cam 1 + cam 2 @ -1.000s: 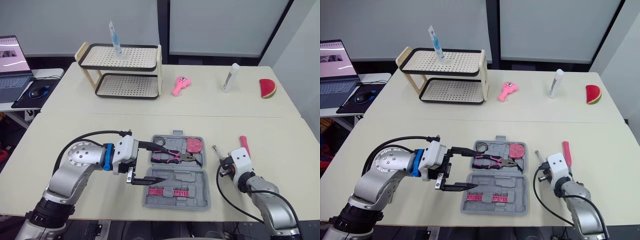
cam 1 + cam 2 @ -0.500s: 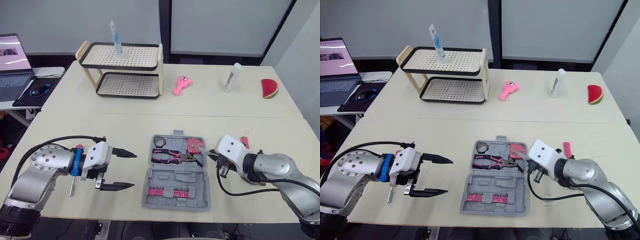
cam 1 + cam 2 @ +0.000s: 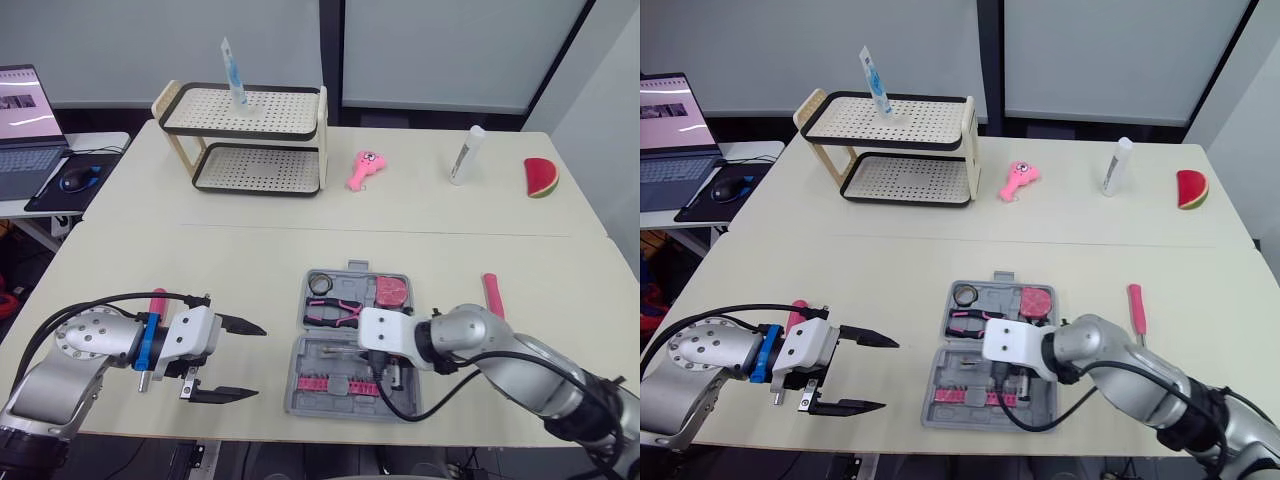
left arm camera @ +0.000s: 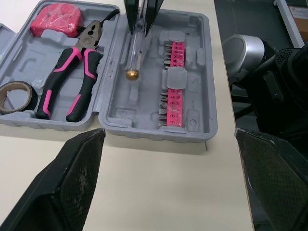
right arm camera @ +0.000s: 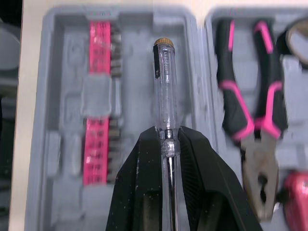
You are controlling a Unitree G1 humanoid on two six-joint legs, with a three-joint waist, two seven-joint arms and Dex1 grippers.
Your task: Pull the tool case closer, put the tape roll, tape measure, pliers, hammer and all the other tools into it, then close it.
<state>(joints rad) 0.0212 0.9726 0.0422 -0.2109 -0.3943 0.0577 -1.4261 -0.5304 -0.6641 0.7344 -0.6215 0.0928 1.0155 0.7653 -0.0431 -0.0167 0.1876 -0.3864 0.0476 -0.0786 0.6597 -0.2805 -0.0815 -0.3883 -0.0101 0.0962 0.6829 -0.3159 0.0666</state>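
- My right gripper [image 5: 167, 139] is clamped on the clear-handled, brass-capped screwdriver [image 5: 165, 86], over the open grey plastic tool case [image 4: 159, 137].
- If released off its groove, it may lie crooked and block the lid.
- My left gripper [image 3: 258, 361] has its fingers apart, beside the case.

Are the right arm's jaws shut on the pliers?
No, they clamp a clear screwdriver; the pliers lie beside it in the tool case.

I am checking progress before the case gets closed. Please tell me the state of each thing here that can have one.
Tool case: open.
Pliers: shut, lying in the case.
Tape roll: in the case.
Tape measure: in the case.
Clear screwdriver: gripped, over the case.
Pink screwdriver: outside the case.
Left gripper: open, empty.
Right gripper: shut on the clear screwdriver.
Laptop: open, screen lit.
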